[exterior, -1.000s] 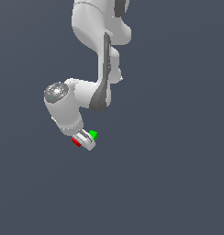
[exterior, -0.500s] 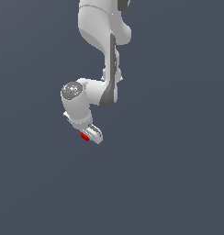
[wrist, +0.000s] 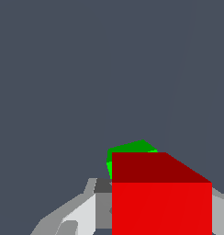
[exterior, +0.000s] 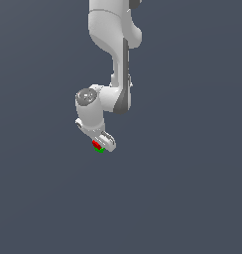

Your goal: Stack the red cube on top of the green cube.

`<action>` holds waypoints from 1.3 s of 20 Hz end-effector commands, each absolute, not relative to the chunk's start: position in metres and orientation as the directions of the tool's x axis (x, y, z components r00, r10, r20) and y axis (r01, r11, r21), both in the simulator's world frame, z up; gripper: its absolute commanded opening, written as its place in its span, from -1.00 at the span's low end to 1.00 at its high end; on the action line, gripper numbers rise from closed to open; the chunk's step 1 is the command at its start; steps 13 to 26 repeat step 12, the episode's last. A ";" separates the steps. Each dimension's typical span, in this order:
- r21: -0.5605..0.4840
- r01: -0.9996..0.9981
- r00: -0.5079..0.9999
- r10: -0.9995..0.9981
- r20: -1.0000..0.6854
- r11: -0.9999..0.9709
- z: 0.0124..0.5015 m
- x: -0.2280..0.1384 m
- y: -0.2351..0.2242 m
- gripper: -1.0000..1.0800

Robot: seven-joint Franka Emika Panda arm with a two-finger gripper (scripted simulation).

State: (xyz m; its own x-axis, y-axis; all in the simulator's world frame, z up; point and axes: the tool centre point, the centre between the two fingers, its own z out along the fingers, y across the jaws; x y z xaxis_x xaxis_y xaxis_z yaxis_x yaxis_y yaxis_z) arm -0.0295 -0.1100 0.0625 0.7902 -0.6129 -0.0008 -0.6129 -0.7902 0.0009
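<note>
In the wrist view the red cube (wrist: 161,202) fills the near foreground, held between the pale jaws, whose inner faces press against its two sides. Just beyond the red cube, and partly hidden by it, a corner of the green cube (wrist: 128,150) shows on the plain grey worktop (wrist: 86,69). In the exterior view the arm (exterior: 115,64) reaches down with the gripper (exterior: 101,144) closed on the red cube (exterior: 96,144), and a sliver of the green cube (exterior: 100,150) shows directly under the red cube. Whether the two cubes touch cannot be told.
</note>
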 end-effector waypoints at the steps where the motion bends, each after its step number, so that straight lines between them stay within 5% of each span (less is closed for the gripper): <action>1: 0.000 -0.613 0.790 -0.613 0.000 -0.790 0.061 -0.032 -0.108 -1.00; 2: 0.000 -0.613 0.790 -0.613 0.000 -0.790 0.061 -0.032 -0.108 -1.00; 3: 0.000 -0.613 0.790 -0.613 0.000 -0.790 0.061 -0.032 -0.108 0.92; 26: 0.000 -0.613 0.790 -0.613 0.000 -0.790 0.061 -0.032 -0.108 0.92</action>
